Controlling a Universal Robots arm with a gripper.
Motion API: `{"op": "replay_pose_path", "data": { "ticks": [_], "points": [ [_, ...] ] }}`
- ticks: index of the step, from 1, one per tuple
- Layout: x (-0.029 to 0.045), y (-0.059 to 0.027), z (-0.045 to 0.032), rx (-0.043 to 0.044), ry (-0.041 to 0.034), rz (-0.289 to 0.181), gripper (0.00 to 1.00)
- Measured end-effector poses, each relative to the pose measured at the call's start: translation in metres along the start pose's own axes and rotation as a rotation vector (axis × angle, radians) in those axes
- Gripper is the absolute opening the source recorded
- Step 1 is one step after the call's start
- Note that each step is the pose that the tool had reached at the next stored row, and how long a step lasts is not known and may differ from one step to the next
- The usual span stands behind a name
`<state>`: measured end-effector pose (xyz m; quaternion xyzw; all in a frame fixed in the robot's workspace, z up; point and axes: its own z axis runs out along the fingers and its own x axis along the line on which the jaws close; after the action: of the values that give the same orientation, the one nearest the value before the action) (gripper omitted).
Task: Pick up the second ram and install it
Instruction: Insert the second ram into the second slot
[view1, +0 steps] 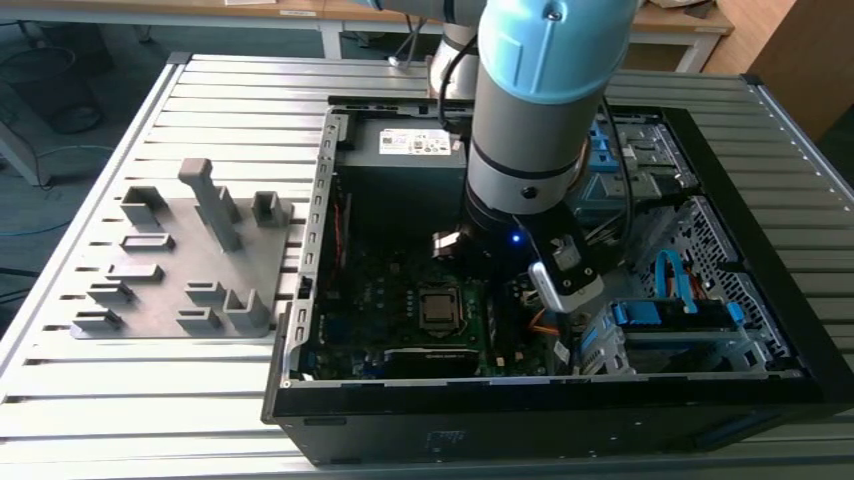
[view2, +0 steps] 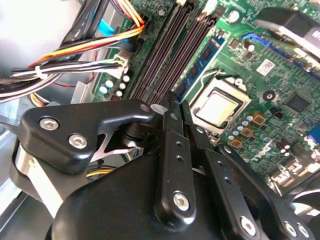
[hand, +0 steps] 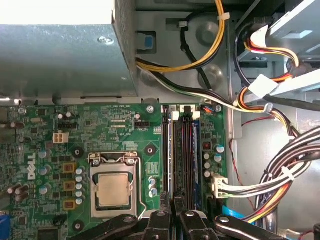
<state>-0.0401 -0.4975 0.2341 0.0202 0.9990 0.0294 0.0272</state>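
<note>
In both wrist views my gripper (view2: 176, 103) (hand: 174, 204) is shut, its black fingertips pressed together with nothing showing between them. It hovers just over one end of the row of dark memory slots (hand: 182, 150) (view2: 165, 60) beside the CPU socket (hand: 112, 190). A blue-edged stick (view2: 204, 62) sits seated in the slot nearest the socket. I cannot single out the second ram among the dark slots. In the exterior view the arm (view1: 534, 130) reaches down into the open computer case (view1: 307, 300), to the right of the socket (view1: 441, 308).
Bundles of coloured cables (hand: 270, 185) lie close beside the slots, and the power supply box (hand: 60, 55) stands past the board. A grey fixture plate (view1: 174, 265) with upright blocks rests on the slatted table at the exterior view's left. Drive bays (view1: 667, 310) fill the case's right.
</note>
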Motion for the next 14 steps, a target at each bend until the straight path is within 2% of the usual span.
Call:
{"op": "replay_pose_path", "data": {
  "ticks": [14],
  "points": [
    [0.0009, 0.0086, 0.0096, 0.0001, 0.0001, 0.000, 0.14]
  ]
}}
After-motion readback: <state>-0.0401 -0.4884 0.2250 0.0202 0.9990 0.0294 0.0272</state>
